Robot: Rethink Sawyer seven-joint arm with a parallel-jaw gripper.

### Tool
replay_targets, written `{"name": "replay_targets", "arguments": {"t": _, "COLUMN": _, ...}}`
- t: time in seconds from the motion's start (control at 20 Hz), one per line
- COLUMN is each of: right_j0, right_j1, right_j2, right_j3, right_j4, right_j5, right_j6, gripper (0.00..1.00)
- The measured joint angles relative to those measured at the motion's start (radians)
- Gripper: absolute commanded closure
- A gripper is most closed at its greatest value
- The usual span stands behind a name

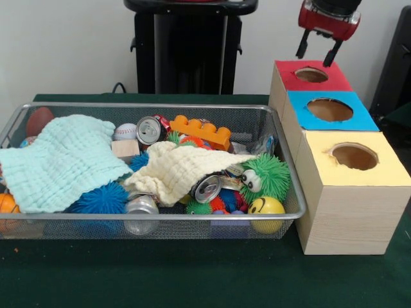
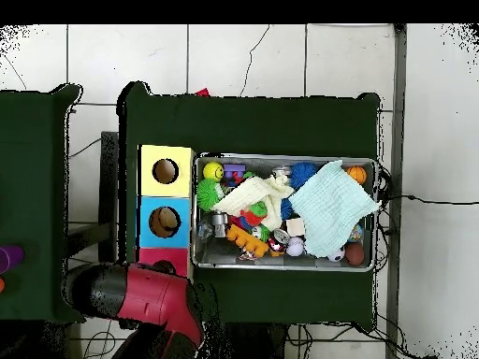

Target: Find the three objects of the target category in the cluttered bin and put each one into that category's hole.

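- While the gripper (image 1: 319,54) hangs above the red box (image 1: 313,82), just over its hole, its two dark fingers stand apart and hold nothing.
- Beside the red box stand the blue box (image 1: 329,110) and the yellow box (image 1: 350,186) in one row, each with a round hole on top.
- On the green table (image 1: 192,276) lies the wire bin (image 1: 154,224), left of the boxes in the front view.
- Inside the bin are a pale green cloth (image 1: 61,160), a cream cloth (image 1: 183,168), three cans (image 1: 149,130), an orange brick (image 1: 201,131), a green fuzzy toy (image 1: 266,178) and a yellow smiley ball (image 1: 266,212).
- Which category is the target, I cannot tell.
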Motion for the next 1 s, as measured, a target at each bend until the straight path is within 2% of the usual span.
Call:
{"name": "replay_targets", "arguments": {"t": 0.15, "right_j0": 0.005, "right_j1": -0.045, "right_j2": -0.028, "right_j3": -0.059, "right_j4": 0.0, "right_j5": 0.13, "right_j6": 0.002, "gripper": 0.0}}
{"name": "replay_targets", "arguments": {"t": 0.45, "right_j0": -0.002, "right_j1": -0.092, "right_j2": -0.042, "right_j3": -0.104, "right_j4": 0.009, "right_j5": 0.165, "right_j6": 0.003, "gripper": 0.0}}
{"name": "replay_targets", "arguments": {"t": 0.65, "right_j0": -0.052, "right_j1": -0.101, "right_j2": -0.03, "right_j3": -0.108, "right_j4": 0.028, "right_j5": 0.113, "right_j6": 0.003, "gripper": 0.0}}
{"name": "replay_targets", "arguments": {"t": 0.9, "right_j0": -0.158, "right_j1": -0.089, "right_j2": 0.025, "right_j3": -0.105, "right_j4": 0.036, "right_j5": -0.029, "right_j6": 0.003, "gripper": 0.0}}
{"name": "replay_targets", "arguments": {"t": 1.0, "right_j0": -0.221, "right_j1": -0.075, "right_j2": 0.062, "right_j3": -0.104, "right_j4": 0.036, "right_j5": -0.115, "right_j6": 0.003, "gripper": 0.0}}
